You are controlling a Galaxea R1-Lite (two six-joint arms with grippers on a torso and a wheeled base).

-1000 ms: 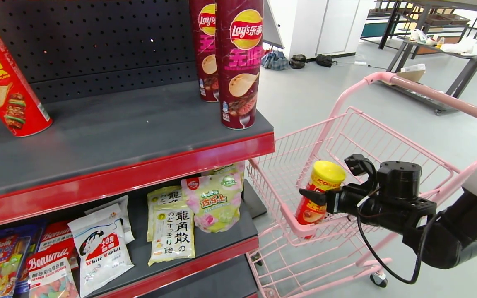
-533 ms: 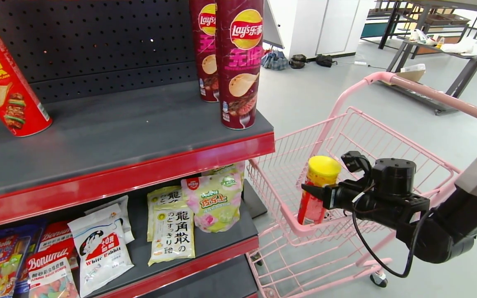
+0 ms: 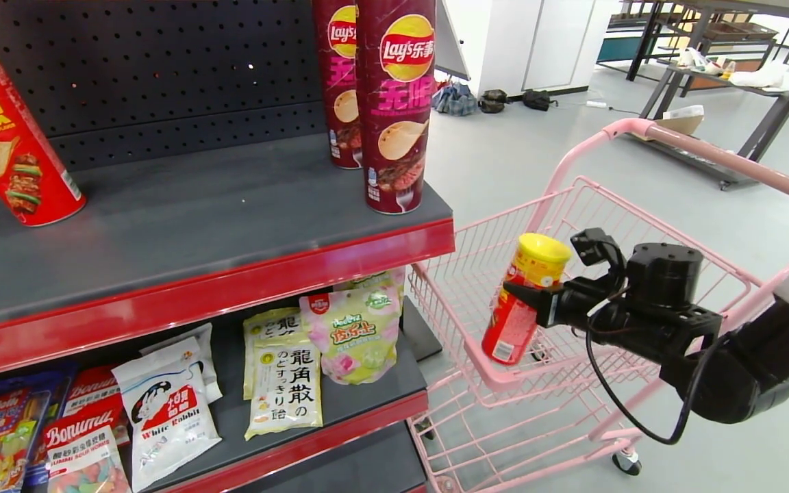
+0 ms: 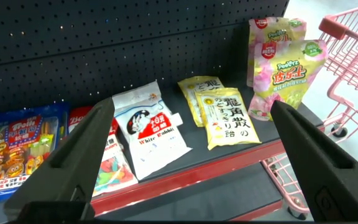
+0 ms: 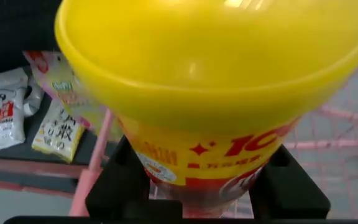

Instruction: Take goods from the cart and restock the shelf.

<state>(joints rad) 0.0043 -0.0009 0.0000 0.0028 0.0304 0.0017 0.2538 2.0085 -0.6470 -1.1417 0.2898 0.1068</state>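
Note:
A red snack can (image 3: pixel 516 311) with a yellow lid hangs tilted inside the pink cart (image 3: pixel 576 194), clear of the basket floor, its bottom leaning toward the shelf. My right gripper (image 3: pixel 549 275) is shut on the can just under the lid. In the right wrist view the can (image 5: pixel 216 93) sits between the black fingers (image 5: pixel 120 186). The grey top shelf board (image 3: pixel 196 226) with a red front edge lies left of the cart. My left gripper (image 4: pixel 191 162) stands open in front of the lower shelf, with nothing between its fingers.
Two tall purple chip tubes (image 3: pixel 398 103) stand at the top shelf's right end and a red tube (image 3: pixel 4 137) leans at its left. Snack bags (image 3: pixel 285 383) cover the lower shelf (image 4: pixel 185 186). The cart's pink handle (image 3: pixel 716 161) runs behind my right arm.
My right gripper has risen with the can, lifting it off the cart's floor. The can has tipped from upright to tilted.

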